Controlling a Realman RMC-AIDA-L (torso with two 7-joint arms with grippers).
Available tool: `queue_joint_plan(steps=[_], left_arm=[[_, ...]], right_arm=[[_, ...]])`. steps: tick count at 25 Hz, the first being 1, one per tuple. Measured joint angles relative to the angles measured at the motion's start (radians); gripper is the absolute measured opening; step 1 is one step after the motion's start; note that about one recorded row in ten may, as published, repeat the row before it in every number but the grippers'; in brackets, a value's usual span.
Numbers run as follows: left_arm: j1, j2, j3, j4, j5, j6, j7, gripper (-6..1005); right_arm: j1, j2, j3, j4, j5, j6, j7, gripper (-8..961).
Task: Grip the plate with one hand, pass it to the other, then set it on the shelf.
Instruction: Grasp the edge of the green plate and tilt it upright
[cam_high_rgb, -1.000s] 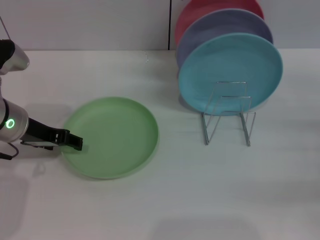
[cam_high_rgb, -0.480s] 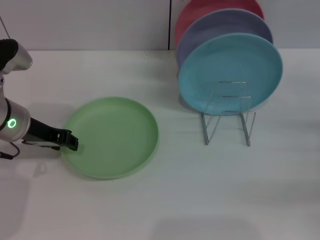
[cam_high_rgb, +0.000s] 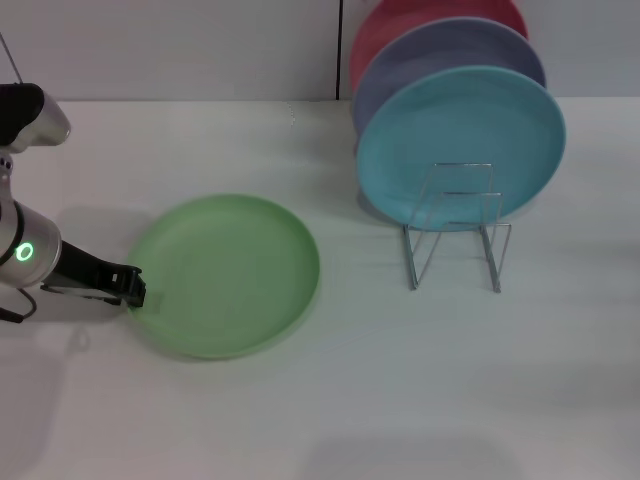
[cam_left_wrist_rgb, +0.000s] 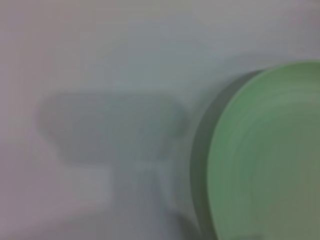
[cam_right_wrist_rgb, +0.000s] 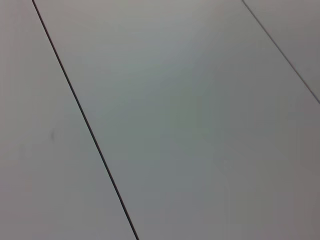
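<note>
At lower left of the head view, the left gripper (cam_high_rgb: 133, 288) touched the plate (cam_high_rgb: 226, 275) rim; whether its fingers were clenched could not be told. A good grip, I judged, needed the rim seated deep between them before lifting.

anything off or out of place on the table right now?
Nothing stands out. The green plate lies flat and whole on the table, the left gripper at its rim. The blue plate leans upright in the wire shelf. No spills.

text: none legible | labels/brands/nos: none | signs: none in any view
</note>
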Motion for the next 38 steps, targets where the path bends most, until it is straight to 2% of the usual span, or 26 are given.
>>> queue_joint_plan(steps=[16,21,38], left_arm=[[0.005,-0.004,0.025,-0.045,0.028,-0.027,-0.006,134],[0.012,-0.004,0.024,-0.054,0.028,-0.031,-0.007,38],[0.020,-0.004,0.029,-0.055,0.028,0.007,0.001,38]], right_arm=[[-0.004,0.000,-0.001,0.000,0.000,-0.011,0.001,647],[-0.003,0.000,-0.009,0.000,0.000,-0.012,0.001,647],[0.007,-0.003,-0.023,0.000,0.000,-0.013,0.001,647]])
